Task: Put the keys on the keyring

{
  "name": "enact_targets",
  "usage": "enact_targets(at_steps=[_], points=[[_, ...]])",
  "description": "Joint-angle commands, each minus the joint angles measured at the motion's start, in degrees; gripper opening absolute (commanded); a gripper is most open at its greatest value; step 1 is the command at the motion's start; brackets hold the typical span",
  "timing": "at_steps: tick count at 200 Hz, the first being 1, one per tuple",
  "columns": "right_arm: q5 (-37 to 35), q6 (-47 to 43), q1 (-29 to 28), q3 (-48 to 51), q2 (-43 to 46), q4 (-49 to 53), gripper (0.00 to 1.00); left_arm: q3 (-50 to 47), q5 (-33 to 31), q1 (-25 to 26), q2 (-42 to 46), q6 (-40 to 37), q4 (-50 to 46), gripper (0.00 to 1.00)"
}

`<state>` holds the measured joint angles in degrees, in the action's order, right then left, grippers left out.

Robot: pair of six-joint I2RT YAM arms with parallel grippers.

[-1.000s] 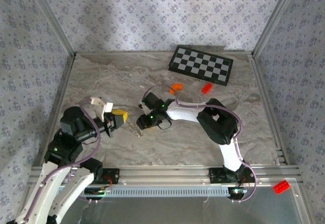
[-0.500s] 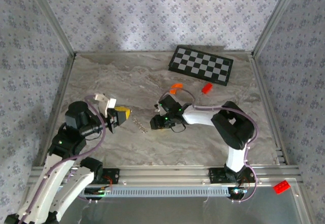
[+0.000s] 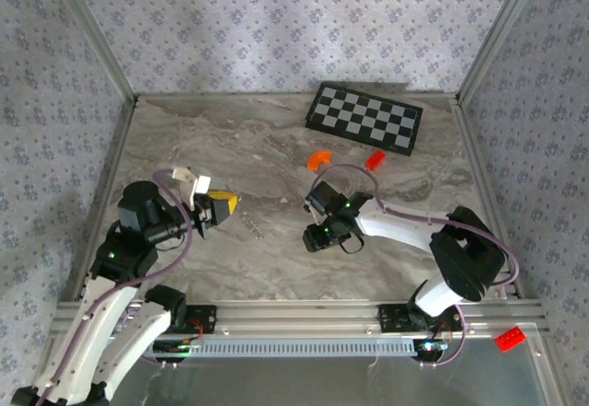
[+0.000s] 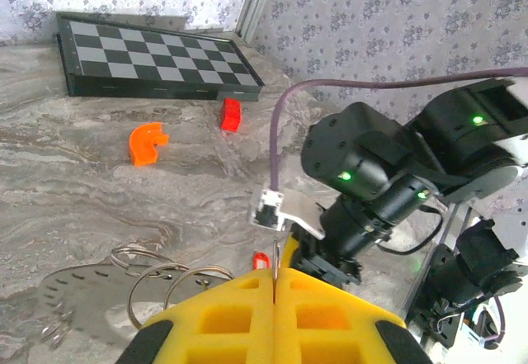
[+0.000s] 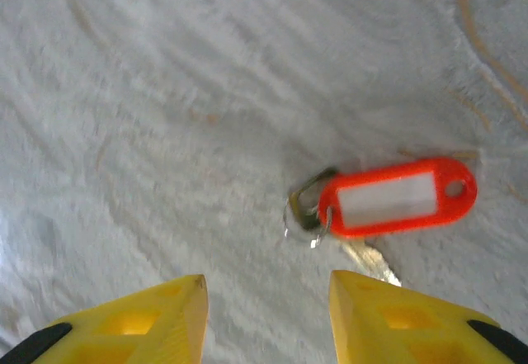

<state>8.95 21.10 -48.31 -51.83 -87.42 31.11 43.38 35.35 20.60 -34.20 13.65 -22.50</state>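
Observation:
My left gripper [image 3: 225,205] [image 4: 274,275] is shut, and a thin silvery edge sticks out between its yellow fingertips. The keyring [image 4: 196,270], linked silvery wire loops, runs from behind those fingers. In the top view the keyring [image 3: 254,227] shows just right of the left gripper. The key [image 5: 388,199], a red tag with a white label and a small silvery metal part, lies flat on the marble. My right gripper [image 5: 266,286] [image 3: 316,238] hovers open close to it, with nothing between its fingers. In the left wrist view the key [image 4: 261,259] lies just in front of the right arm's fingers.
A checkered board [image 3: 365,119] lies at the back right. An orange arc piece [image 3: 318,158] and a red brick [image 3: 375,159] sit in front of it. Another red brick [image 3: 510,338] rests on the front rail. Walls close in the table's sides.
My right gripper has swung right, away from the keyring and the left gripper, and now hangs over the key. The left gripper shifted slightly and stayed shut.

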Motion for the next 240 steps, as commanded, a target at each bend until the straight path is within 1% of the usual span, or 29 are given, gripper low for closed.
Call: enact_targets(at_steps=[1, 22, 35, 45, 62, 76, 91, 110, 142, 160, 168, 182, 197, 213, 240], points=[[-4.27, -11.34, 0.66, -3.25, 2.17, 10.82, 0.45, -0.22, 2.17, -0.47, 0.93, 0.96, 2.75, 0.0], [-7.47, -18.27, 1.55, -7.29, 0.49, 15.44, 0.46, -0.12, 1.83, -0.65, 1.16, 1.53, 2.73, 0.0], [-10.59, -21.62, 1.56, -9.74, -1.5, 16.69, 0.47, 0.04, 1.82, -0.65, 1.4, 1.72, 2.71, 0.0], [-11.37, -23.93, 1.09, -11.2, -2.93, 17.67, 0.47, -0.1, 1.74, -0.65, 1.72, 1.76, 2.77, 0.0], [-10.66, -29.2, -0.36, -12.05, -3.47, 17.1, 0.47, -0.18, 1.54, -0.73, 2.14, 1.72, 2.73, 0.0], [-8.51, -33.54, -1.54, -10.31, -1.94, 14.75, 0.47, -0.02, 1.27, -0.8, 1.96, 1.81, 2.56, 0.0], [-6.16, -37.51, -1.59, -7.93, 0.26, 11.67, 0.48, 0.2, 1.03, -0.96, 1.59, 2.21, 2.29, 0.0], [-6.21, -40.61, -1.52, -5.95, 1.74, 8.23, 0.49, 0.17, 1.03, -1.09, 2.17, 2.77, 2.7, 0.0], [-7.91, -43.96, -1.53, -2.67, 1.17, 1.53, 0.52, 0.03, 0.16, -1.59, 3.52, 3.1, 3.24, 0.0], [-13.0, -45.27, -2.12, -1.86, -0.73, -0.16, 0.53, 0.07, 0.68, -2.12, 3.74, 3.29, 3.26, 0.0], [-14.21, -45.48, -2.43, -1.55, -1.01, -1.15, 0.54, 0.04, 0.7, -2.36, 3.99, 3.18, 3.17, 0.0], [-13.82, -45.63, -3.34, -0.44, -0.41, -3.56, 0.56, -0.13, 0.36, -2.92, 4.31, 3.24, 3.1, 0.0], [-14.82, -44.7, -4.6, 0.07, -0.98, -4.97, 0.62, 0.18, 0.52, -3.41, 3.5, 4.13, 3.15, 0.0], [-16.07, -43.4, -5.56, -0.93, -3.12, -2.91, 0.65, 0.47, 0.9, -3.55, 2.89, 5.95, 4.99, 0.0], [-13.96, -43.17, -6.92, -0.05, -4.33, -2.42, 0.71, -0.12, 0.34, -3.64, 2.82, 7.8, 8.25, 0.0]])
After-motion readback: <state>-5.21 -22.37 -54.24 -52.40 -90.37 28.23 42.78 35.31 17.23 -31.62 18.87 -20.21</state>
